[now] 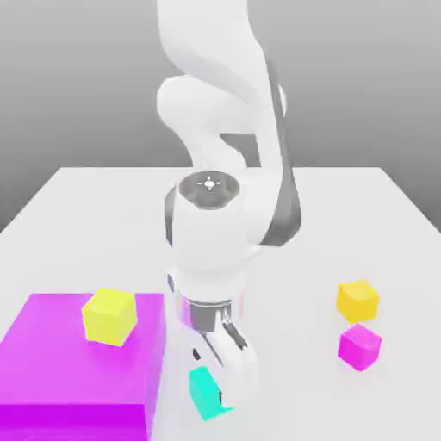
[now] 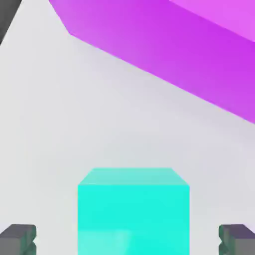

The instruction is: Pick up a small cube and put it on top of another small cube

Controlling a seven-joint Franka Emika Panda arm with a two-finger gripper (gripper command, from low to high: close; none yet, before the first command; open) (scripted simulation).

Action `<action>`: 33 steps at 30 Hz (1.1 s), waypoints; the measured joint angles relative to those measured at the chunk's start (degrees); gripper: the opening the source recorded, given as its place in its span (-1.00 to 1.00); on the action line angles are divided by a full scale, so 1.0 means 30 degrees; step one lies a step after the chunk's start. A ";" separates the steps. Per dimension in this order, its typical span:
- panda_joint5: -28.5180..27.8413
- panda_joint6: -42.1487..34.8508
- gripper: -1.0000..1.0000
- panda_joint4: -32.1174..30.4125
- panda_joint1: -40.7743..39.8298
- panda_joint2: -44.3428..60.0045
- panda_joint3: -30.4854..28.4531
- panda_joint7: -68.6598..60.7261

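Judged best to hold the whole arm steady over the tabletop, with no sideways drift toward the big magenta block, just beside the work on the exterior view's left. Had the pincer standing wide, one finger on either side of the teal cube with a gap at each, gripping nothing. Found that cube on the tabletop in the near part of the scene, right of the block.

Called for centring over the cube, squaring to its flat sides, then closing evenly – so as not to skew or nudge it. Seemed wise to check for a firm grip before lifting straight up, then to travel high enough to clear the small magenta cube, very near the orange-yellow cube, the likely goal, farther off on the exterior view's right. Would have needed a level, centred release there.

Counted, by size: one tabletop, one arm, one big magenta block, then four cubes – one lemon-yellow on top of the block, slightly bigger, and three small ones on the tabletop: one teal, one orange-yellow, one magenta.
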 joint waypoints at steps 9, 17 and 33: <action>0.0734 -0.1139 -1.00 -0.0298 -0.0312 -0.1481 0.0478 -0.0532; 0.4503 -0.3966 -1.00 -0.2433 0.3572 -0.6665 0.4046 -0.4315; 0.3397 -0.3409 -1.00 -0.5880 0.8721 -0.9063 0.8581 -0.5760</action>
